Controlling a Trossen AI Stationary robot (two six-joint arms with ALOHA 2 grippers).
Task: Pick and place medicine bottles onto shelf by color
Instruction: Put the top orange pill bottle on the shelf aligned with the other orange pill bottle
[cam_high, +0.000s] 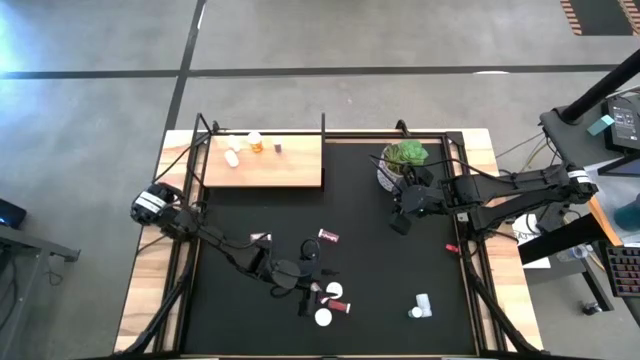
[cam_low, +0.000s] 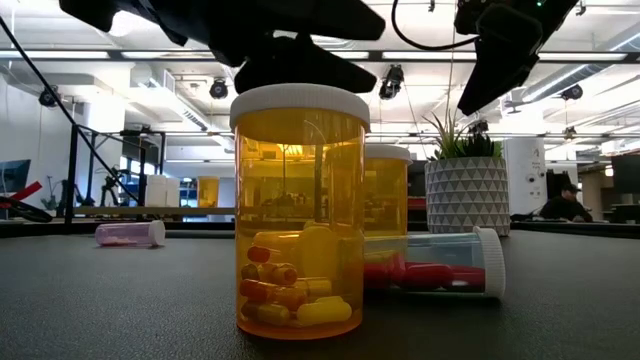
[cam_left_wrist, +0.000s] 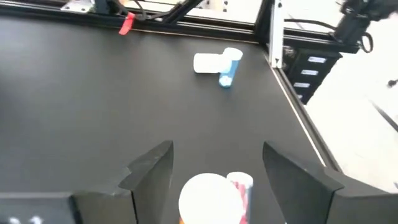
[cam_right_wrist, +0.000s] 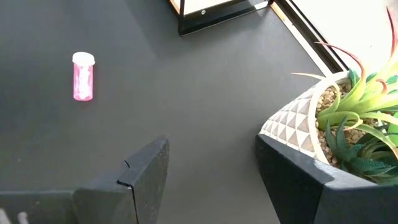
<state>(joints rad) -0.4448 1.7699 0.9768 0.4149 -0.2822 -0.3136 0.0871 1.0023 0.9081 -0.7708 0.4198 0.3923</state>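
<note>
My left gripper (cam_high: 310, 287) is open at the near middle of the black mat. In the left wrist view (cam_left_wrist: 217, 149) its fingers stand on either side of the white cap (cam_left_wrist: 204, 198) of an upright amber bottle (cam_high: 335, 290), without touching it. A second upright amber bottle (cam_low: 300, 210) stands nearer the front edge. A clear bottle with red pills (cam_low: 430, 272) lies on its side beside them. The wooden shelf (cam_high: 290, 170) at the far left carries four bottles (cam_high: 255, 141). My right gripper (cam_high: 400, 222) is open and empty beside the plant pot (cam_right_wrist: 298, 124).
A maroon bottle (cam_high: 328, 236) and a pink bottle (cam_right_wrist: 83, 76) lie on the mat's middle. A white bottle lies and a blue-tinted one (cam_left_wrist: 217, 64) stands near the right front. The potted plant (cam_high: 403, 160) stands at the far right. A black frame rail (cam_left_wrist: 273, 37) edges the mat.
</note>
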